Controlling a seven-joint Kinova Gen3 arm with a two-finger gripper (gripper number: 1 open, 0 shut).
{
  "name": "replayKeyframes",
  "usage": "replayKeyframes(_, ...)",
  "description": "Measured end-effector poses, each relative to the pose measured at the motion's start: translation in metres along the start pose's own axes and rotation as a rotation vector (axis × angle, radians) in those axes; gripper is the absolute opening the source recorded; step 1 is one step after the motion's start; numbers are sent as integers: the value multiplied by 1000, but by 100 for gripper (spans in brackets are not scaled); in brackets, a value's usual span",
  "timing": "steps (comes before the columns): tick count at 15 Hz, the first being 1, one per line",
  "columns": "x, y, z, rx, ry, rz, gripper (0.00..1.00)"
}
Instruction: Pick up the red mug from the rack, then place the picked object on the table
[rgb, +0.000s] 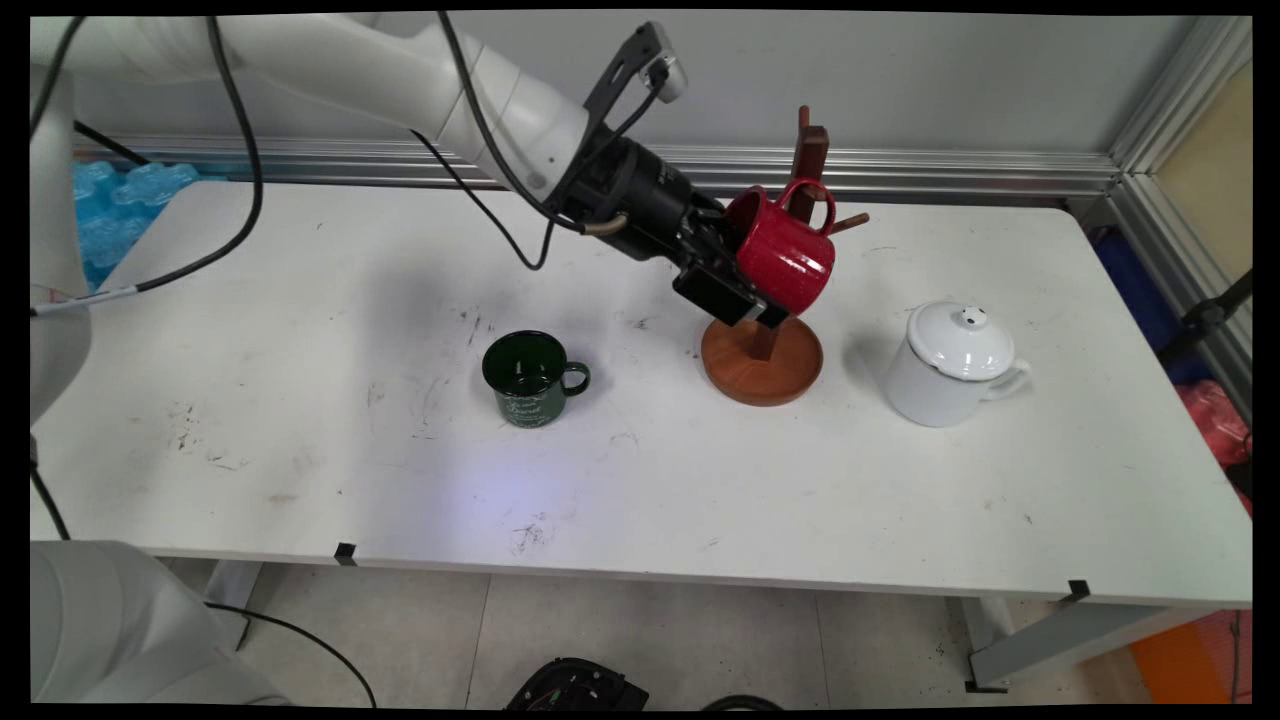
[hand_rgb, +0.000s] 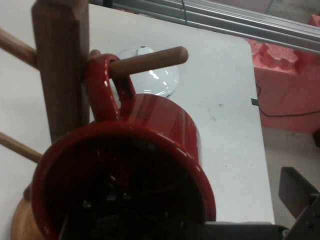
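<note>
A red mug (rgb: 785, 262) hangs tilted by its handle (hand_rgb: 106, 87) on a peg (hand_rgb: 150, 60) of the wooden mug tree (rgb: 762, 358), with its mouth turned toward my hand. My gripper (rgb: 745, 300) is at the mug's rim. One finger (hand_rgb: 300, 200) lies outside the mug, and a strip of table shows between it and the red wall. The other finger is lost in the dark inside of the mug. The gripper looks open and not clamped on the mug.
A dark green mug (rgb: 527, 377) stands upright left of the tree. A white lidded teapot (rgb: 950, 362) stands to its right. The wall and a metal rail run close behind the tree. Black cables hang from the arm.
</note>
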Motion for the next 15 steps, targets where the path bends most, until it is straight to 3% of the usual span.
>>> replayKeyframes(4,1,-5,7,-25,-1,3,100)
replayKeyframes(5,1,-6,8,-31,-1,4,0)
replayKeyframes(15,5,-6,11,-75,-11,29,0)
